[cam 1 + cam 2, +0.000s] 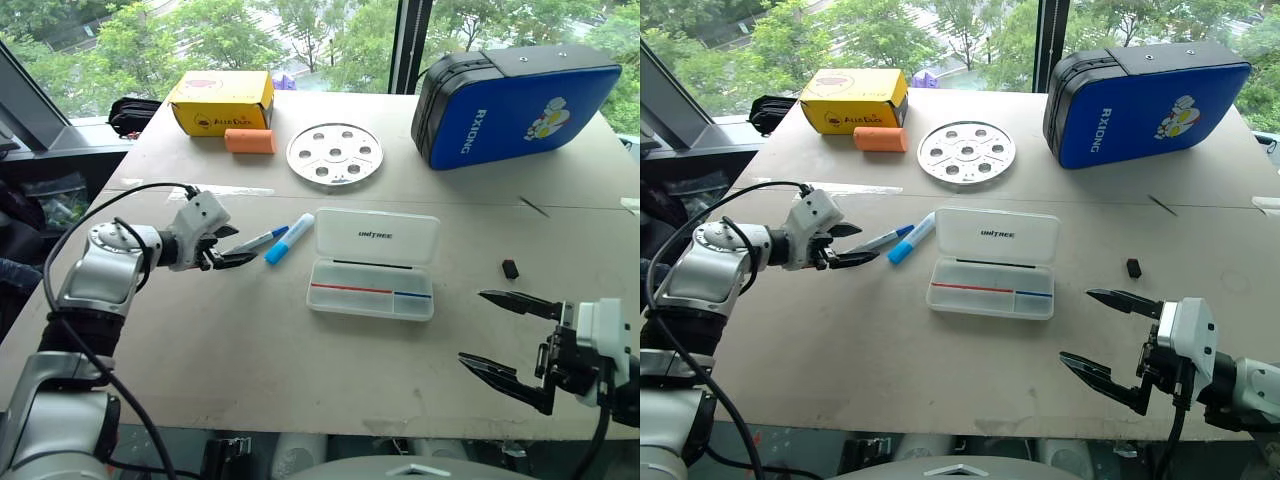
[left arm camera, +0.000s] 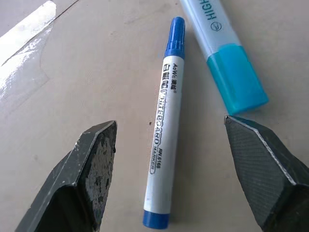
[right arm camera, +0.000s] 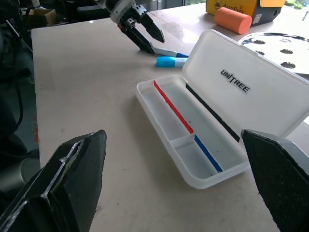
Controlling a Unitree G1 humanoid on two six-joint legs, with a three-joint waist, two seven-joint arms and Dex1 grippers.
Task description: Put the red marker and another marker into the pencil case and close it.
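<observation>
Tabletop pale beneath windows, pencil case open, left tool part open and right tool wide, both empty.

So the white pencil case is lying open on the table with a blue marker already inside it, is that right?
Not quite. The pencil case is open, but it is empty, as the right wrist view shows. The blue marker lies on the table beside the case, in front of the open left gripper.

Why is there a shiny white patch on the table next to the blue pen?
Left wrist view: daylight glares off a clear strip on the table beside the blue marker. Left eye view: that strip lies near the windows, where the light comes in.
</observation>
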